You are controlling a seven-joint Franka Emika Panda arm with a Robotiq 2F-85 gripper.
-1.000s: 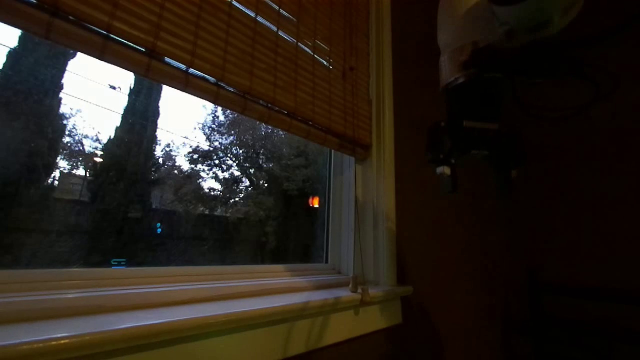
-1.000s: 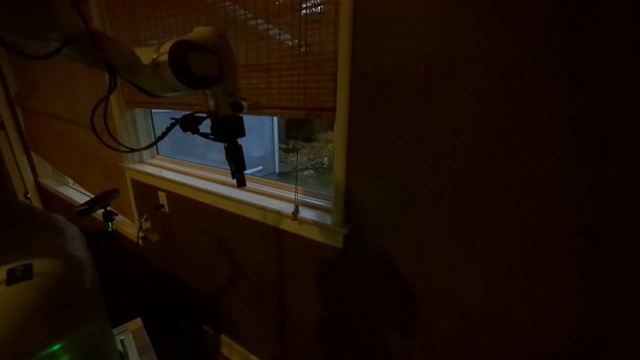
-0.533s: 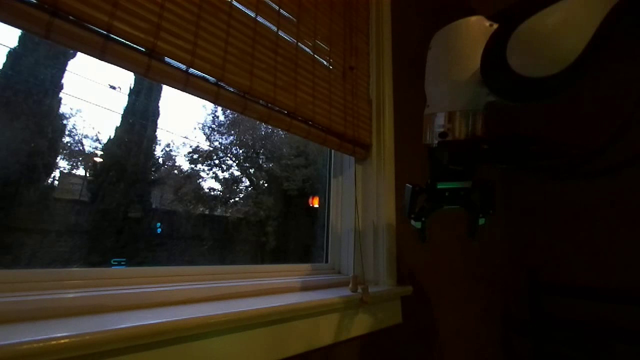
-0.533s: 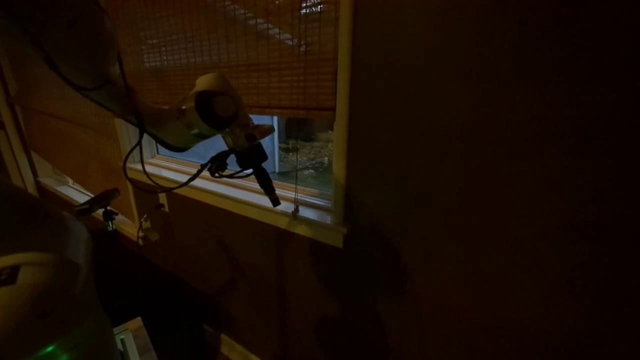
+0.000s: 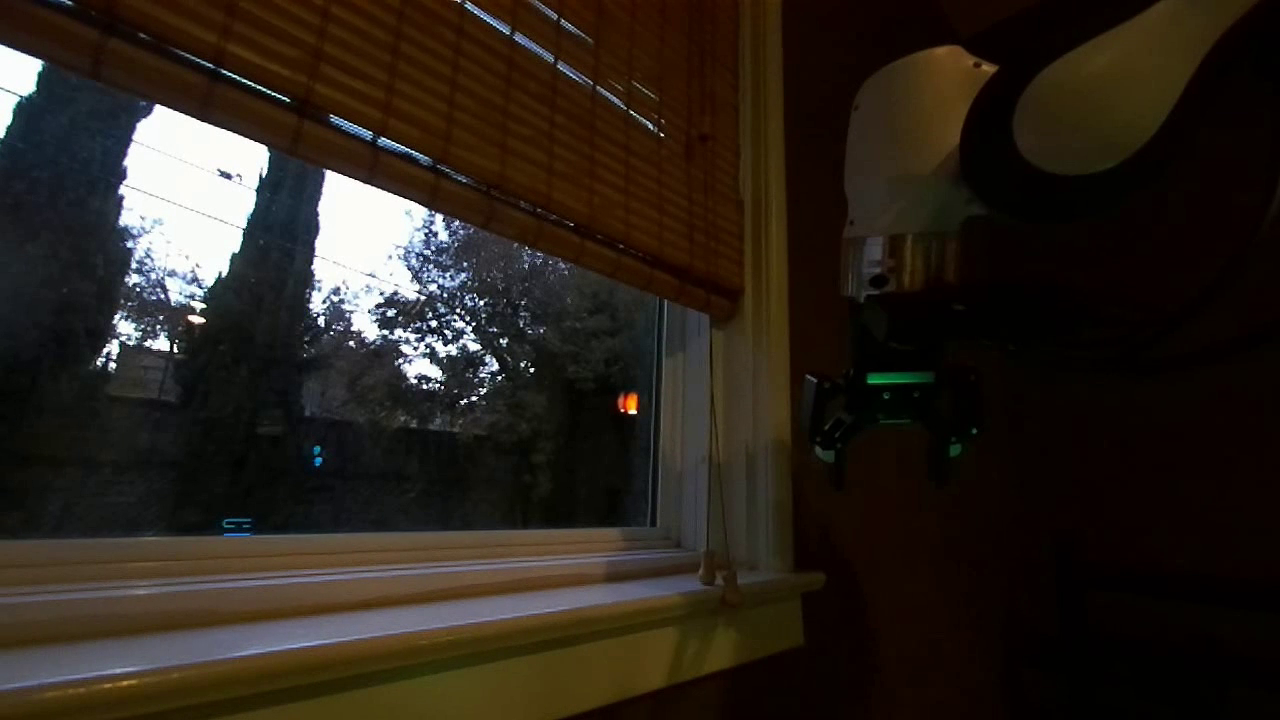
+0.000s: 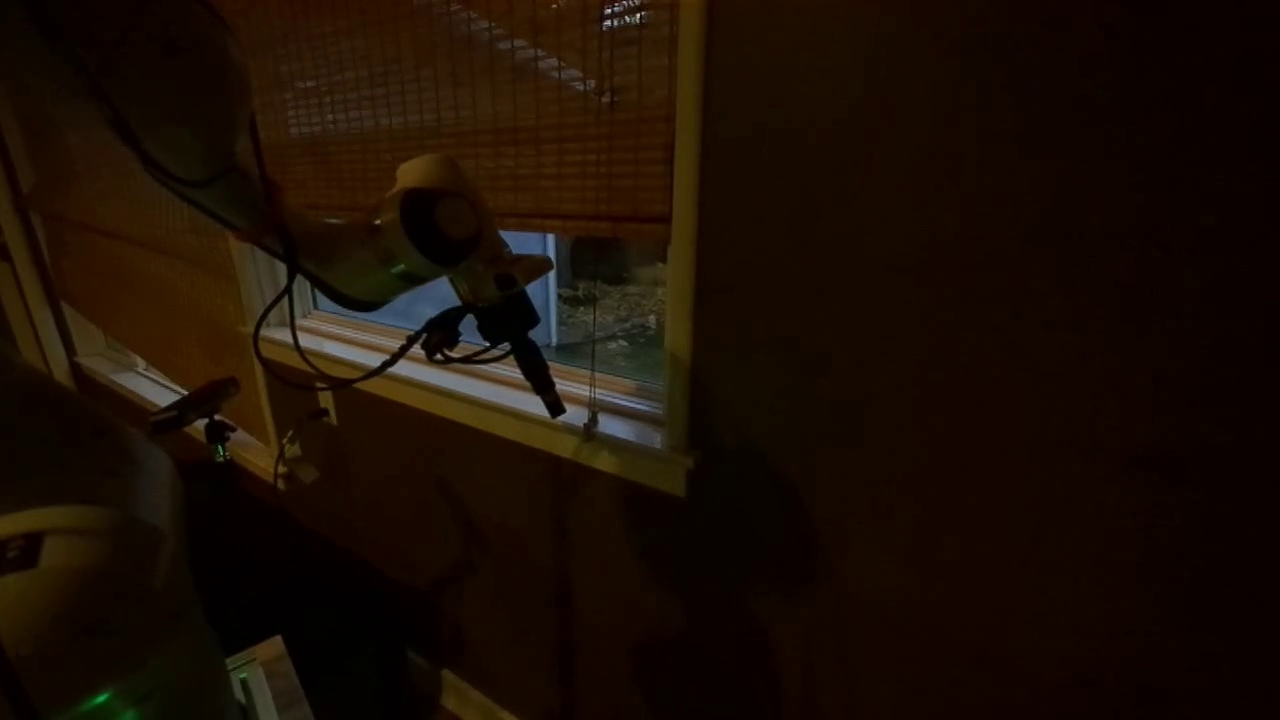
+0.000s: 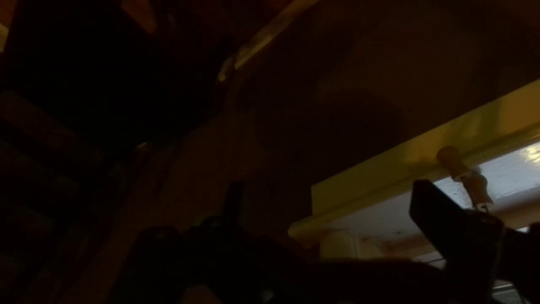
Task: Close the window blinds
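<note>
I hold my hand (image 5: 889, 478) with its fingers (image 7: 434, 211) spread, apart from the window blinds (image 5: 480, 120) and lower than their bottom edge in both exterior views. The blinds hang partway down the window (image 5: 420, 400), above the back edge of the sill (image 5: 340, 625), with glass (image 6: 620, 310) showing between. In my wrist view the two cord tassels (image 7: 453, 164) show past one finger, at the sill's front edge, near its corner.
</note>
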